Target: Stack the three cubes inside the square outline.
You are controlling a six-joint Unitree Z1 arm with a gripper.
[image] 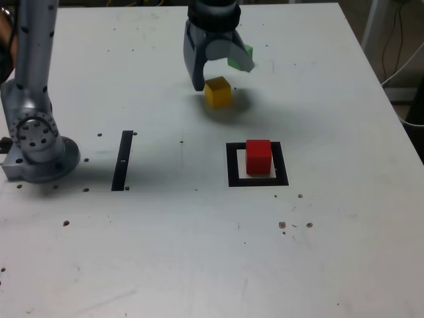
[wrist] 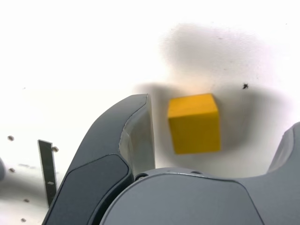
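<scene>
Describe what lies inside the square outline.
Inside the square outline, the red cube rests on the white centre; whatever is directly beneath it is hidden.

A pale surface, flecked with dark spots, carries a narrow black strip and the arm's round base toward the exterior view's left; a black square outline holds the red cube (off-centre); the yellow cube and green cube (partly hidden) lie beyond it.
</scene>
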